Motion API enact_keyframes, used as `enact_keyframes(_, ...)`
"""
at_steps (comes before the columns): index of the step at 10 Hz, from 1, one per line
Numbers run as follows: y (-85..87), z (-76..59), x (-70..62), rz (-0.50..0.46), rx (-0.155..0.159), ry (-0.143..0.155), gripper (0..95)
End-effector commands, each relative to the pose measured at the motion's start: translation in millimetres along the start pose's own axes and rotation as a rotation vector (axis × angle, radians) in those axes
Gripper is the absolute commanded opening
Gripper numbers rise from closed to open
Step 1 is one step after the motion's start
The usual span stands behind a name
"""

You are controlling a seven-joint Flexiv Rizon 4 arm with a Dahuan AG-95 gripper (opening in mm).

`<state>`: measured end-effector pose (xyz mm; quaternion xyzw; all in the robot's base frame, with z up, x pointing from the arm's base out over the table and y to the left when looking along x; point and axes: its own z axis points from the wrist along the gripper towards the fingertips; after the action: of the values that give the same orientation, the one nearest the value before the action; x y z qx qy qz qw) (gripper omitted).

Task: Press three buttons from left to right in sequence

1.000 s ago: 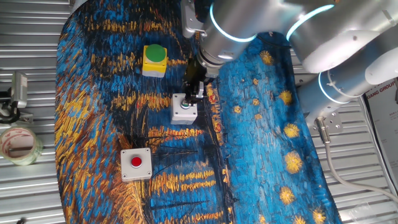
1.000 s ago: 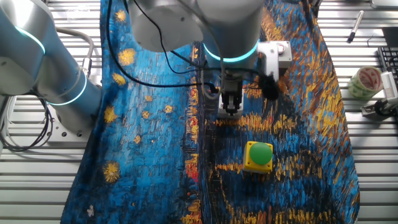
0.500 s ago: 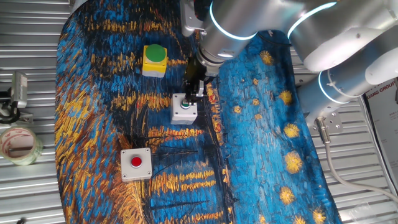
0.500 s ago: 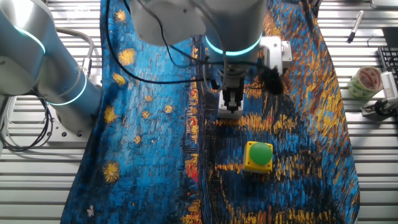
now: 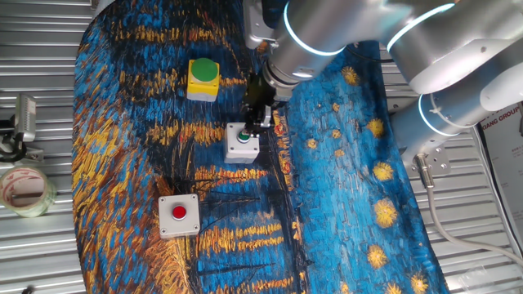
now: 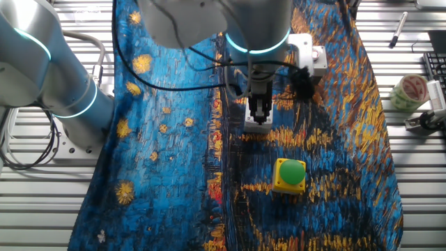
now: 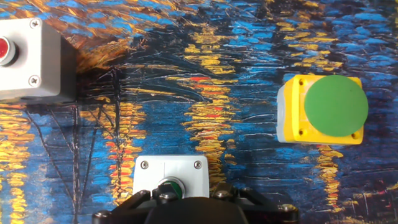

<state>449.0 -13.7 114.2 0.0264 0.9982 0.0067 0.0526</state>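
Note:
Three button boxes sit in a V shape on the painted cloth. The yellow box with the big green dome (image 5: 203,78) (image 6: 289,174) (image 7: 323,109) is at one end. The grey-white box with the small green button (image 5: 242,144) (image 7: 170,176) is in the middle. The grey-white box with the red button (image 5: 178,216) (image 6: 311,58) (image 7: 28,60) is at the other end. My gripper (image 5: 257,122) (image 6: 260,116) points down right over the middle box's button, fingers together as one narrow bar. I cannot tell whether it touches the button. In the hand view the button (image 7: 171,186) peeks out at the gripper's dark body.
A roll of tape (image 5: 24,189) (image 6: 410,90) lies off the cloth on the slatted metal table. A small metal fixture (image 5: 23,122) stands near it. The arm's base and links (image 5: 458,90) stand along the cloth's other side.
The hand and wrist have risen a little above the middle box, while staying over its green button. The boxes have not moved.

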Motion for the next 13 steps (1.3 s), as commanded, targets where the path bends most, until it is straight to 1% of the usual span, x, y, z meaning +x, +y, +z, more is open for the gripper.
enact_keyframes(1,-2.1,-0.1,0.4,0.0,0.005,-0.011,38.0)
enact_keyframes(4,-1.9,-2.1,-1.1,-0.003,0.007,-0.01,38.0)
enact_keyframes(6,-2.6,-3.4,-6.0,-0.01,0.004,-0.004,38.0)
enact_keyframes(9,-1.4,-5.8,-22.3,-0.011,0.0,0.018,38.0)
enact_keyframes(13,3.8,-2.0,-41.8,-0.013,0.003,0.025,38.0)
